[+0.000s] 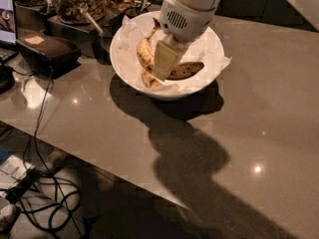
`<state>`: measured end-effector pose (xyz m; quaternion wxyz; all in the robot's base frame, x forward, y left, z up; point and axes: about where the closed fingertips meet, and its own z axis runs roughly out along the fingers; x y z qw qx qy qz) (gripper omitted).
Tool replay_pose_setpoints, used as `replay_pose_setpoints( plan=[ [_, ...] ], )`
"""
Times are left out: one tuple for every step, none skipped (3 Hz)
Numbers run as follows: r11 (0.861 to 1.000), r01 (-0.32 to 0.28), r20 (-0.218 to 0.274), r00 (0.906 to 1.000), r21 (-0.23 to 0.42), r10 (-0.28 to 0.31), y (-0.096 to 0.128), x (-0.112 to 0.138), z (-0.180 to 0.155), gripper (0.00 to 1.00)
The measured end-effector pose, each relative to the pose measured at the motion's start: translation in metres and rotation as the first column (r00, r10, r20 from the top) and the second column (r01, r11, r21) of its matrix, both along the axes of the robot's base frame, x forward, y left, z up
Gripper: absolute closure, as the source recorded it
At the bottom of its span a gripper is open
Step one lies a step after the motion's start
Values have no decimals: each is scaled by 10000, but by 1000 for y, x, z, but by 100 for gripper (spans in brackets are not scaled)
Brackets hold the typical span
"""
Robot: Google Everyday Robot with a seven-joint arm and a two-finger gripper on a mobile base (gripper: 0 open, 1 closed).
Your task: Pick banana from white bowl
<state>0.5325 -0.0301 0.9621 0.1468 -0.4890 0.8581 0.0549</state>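
The white bowl (125, 39) stands on the grey counter, lined with crumpled white paper. Spotted yellow bananas lie inside: one (144, 54) curves along the left, another (187, 69) lies to the right, and a third end (149, 79) shows at the front. My gripper (162, 64) hangs from the white arm straight down over the middle of the bowl, above the bananas. Its tip hides where the bananas meet.
Glass jars of nuts (75, 1) stand behind the bowl at the left, with a black box (47, 51) and a laptop screen (6, 14) beside them. Cables (35, 148) hang off the counter's front edge (99, 156) onto the floor.
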Motion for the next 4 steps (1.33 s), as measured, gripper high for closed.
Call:
replay_pose_setpoints(
  plan=[
    [9997,-200,-259,9995,172,204,6,-34,0,100],
    [9977,-632,-409,9971,249,642,21,-63,3,100],
    [9936,-1114,-430,9928,184,1121,38,-84,7,100],
    [9935,-1119,-419,9928,187,1126,38,-84,7,100]
  ],
)
